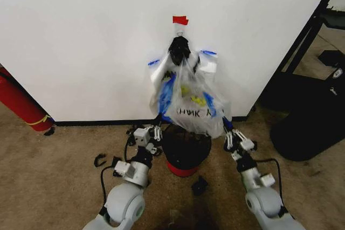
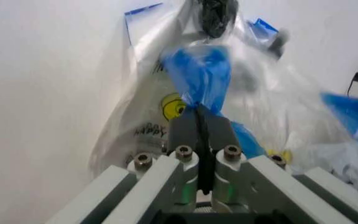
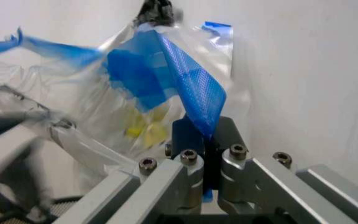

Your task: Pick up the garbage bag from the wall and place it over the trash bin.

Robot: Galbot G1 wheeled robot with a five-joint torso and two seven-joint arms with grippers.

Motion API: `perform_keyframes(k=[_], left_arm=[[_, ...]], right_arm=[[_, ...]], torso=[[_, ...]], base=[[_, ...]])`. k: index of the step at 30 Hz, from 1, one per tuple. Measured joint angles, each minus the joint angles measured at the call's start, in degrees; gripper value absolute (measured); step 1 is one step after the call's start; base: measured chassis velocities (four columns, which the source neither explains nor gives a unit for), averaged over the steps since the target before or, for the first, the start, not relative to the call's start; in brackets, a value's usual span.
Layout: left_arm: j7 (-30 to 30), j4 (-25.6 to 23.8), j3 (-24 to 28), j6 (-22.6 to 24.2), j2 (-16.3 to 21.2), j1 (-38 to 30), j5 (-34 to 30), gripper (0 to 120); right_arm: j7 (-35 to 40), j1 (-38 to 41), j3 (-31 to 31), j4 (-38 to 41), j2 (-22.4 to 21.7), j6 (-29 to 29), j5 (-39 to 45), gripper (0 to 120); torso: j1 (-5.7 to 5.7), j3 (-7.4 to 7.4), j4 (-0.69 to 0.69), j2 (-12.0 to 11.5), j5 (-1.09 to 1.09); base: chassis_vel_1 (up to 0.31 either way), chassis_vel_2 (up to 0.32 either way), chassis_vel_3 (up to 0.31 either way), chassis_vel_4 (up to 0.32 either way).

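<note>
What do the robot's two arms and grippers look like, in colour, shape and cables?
Both arms have rounded light grey shells with a darker joint near the wrist, and a loose black cable loops beside each. The left gripper and right gripper are white-grey blocks. In the wrist views, each shows pale metal bars with dark round screws and two flat dark fingers.

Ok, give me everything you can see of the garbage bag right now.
The garbage bag is thin, crinkled, see-through plastic with blue handles, black lettering and yellow smiley print. It hangs against the wall from a black hook or clip below a red tape piece, its bottom just above the trash bin. The left gripper is shut on one blue handle strip, the right gripper on another, one at each lower side of the bag.
</note>
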Motion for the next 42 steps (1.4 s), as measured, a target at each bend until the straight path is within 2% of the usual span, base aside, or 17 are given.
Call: perform_keyframes(k=[7, 16, 23, 31, 36, 42], left_arm=[[-0.3, -1.7, -0.6, -2.2, -0.3, 3.5, 2.9, 0], [-1.6, -3.1, -1.5, -3.4, -0.4, 6.0, 4.6, 0], [-5.7, -2.9, 0.6, 0.1, -0.3, 8.3, 7.2, 0], [-6.0, -3.5, 2.5, 1.4, -0.5, 9.8, 5.7, 0], [-6.1, -9.9, 2.0, 3.2, 1.3, 11.7, 4.4, 0], [-6.1, -13.2, 1.4, 3.3, 2.3, 12.9, 4.4, 0]], right_arm=[[-1.2, -1.8, 1.1, -0.1, 1.1, 5.4, -2.5, 0], [-2.1, -1.1, 0.2, -2.7, 3.4, 7.9, -5.0, 0], [-1.3, 0.2, -0.7, -5.6, 4.4, 7.9, -7.8, 0], [-2.1, 0.1, 0.7, -4.5, 3.6, 7.7, -10.2, 0], [-13.0, -2.0, 1.9, 1.6, 1.4, 8.1, 1.2, 0], [-14.7, -3.5, 3.6, 5.2, 1.1, 8.1, 3.9, 0]], torso=[[0.00, 0.00, 0.01, 0.0, -0.01], [0.01, 0.01, 0.01, 0.0, 0.00], [0.01, 0.01, 0.02, 0.0, 0.00], [0.01, 0.01, 0.01, 0.0, -0.01], [0.01, 0.01, 0.01, 0.0, 0.00], [0.01, 0.01, 0.01, 0.0, 0.00]], base=[[0.000, 0.000, 0.000, 0.000], [0.000, 0.000, 0.000, 0.000], [0.000, 0.000, 0.000, 0.000], [0.000, 0.000, 0.000, 0.000], [0.000, 0.000, 0.000, 0.000], [0.000, 0.000, 0.000, 0.000]])
